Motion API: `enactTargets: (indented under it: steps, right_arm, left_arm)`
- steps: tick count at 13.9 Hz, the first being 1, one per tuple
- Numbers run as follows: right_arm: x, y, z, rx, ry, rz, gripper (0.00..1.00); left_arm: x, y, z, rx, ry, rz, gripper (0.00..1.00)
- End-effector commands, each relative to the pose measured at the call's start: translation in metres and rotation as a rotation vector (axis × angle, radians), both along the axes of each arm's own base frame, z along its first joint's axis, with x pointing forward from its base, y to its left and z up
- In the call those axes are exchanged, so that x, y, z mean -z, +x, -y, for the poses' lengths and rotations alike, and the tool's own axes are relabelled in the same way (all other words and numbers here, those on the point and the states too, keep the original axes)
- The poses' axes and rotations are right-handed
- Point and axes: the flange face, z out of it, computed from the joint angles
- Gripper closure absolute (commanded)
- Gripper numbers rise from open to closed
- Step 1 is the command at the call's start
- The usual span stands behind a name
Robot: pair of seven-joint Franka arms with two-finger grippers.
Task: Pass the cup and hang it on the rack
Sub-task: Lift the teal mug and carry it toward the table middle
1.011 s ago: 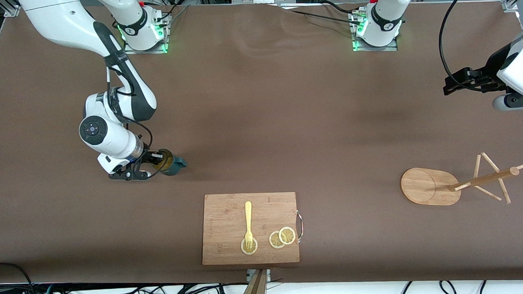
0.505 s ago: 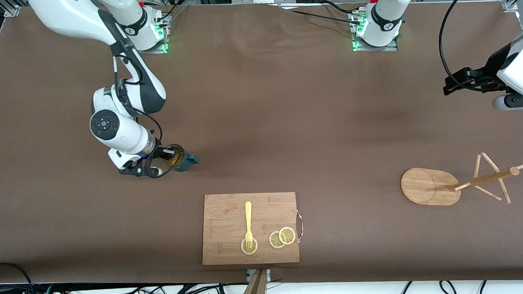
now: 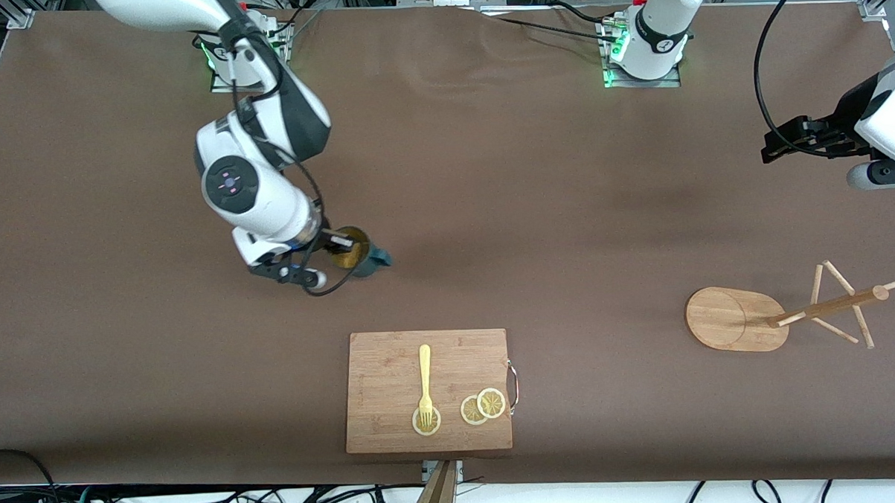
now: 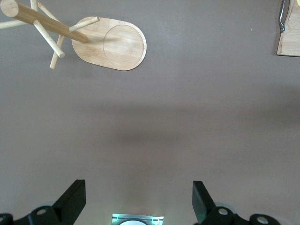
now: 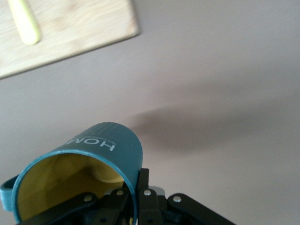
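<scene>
The cup [image 3: 360, 257], dark teal with a ribbed outside and a yellowish inside, hangs tilted on its side over the bare brown cloth toward the right arm's end. My right gripper [image 3: 341, 245] is shut on the cup's wall. In the right wrist view the cup [image 5: 101, 150] shows its mouth and my right gripper [image 5: 134, 186] pinches the rim, one finger inside and one outside. The rack [image 3: 740, 317] stands at the left arm's end, also seen as the rack [image 4: 110, 43] in the left wrist view. My left gripper [image 3: 777, 146] waits open and empty above that end; its fingers [image 4: 74, 202] stand wide apart.
A wooden cutting board [image 3: 392, 365] with a metal handle lies near the front edge at mid-table. It carries a yellow fork [image 3: 424, 382] and lemon slices [image 3: 483, 406]. The board's corner [image 5: 65, 35] shows in the right wrist view.
My right arm has carried the cup up and across toward the middle of the table, away from its end. The left arm has barely moved.
</scene>
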Motion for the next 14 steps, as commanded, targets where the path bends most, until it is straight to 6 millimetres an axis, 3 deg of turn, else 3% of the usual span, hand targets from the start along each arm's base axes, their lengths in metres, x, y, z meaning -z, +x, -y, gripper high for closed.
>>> enactTargets:
  steps: [1,5,10,14]
  right_arm:
    - [0.007,-0.035,-0.079,-0.050,-0.006,-0.013,1.00]
    - [0.013,-0.049,-0.151,-0.150,0.024,0.048,1.00]
    - [0.038,-0.080,-0.239,-0.204,0.046,0.084,1.00]
    - [0.076,-0.119,-0.278,-0.208,0.002,0.136,1.00]
  left_arm:
    - [-0.005,0.004,-0.003,0.010,-0.003,0.011,0.00]
    - [-0.004,0.004,-0.005,0.006,-0.009,0.009,0.00]
    - [0.002,0.007,-0.022,-0.028,-0.026,0.000,0.00]
    - [0.012,0.011,-0.052,-0.086,-0.054,-0.016,0.00]
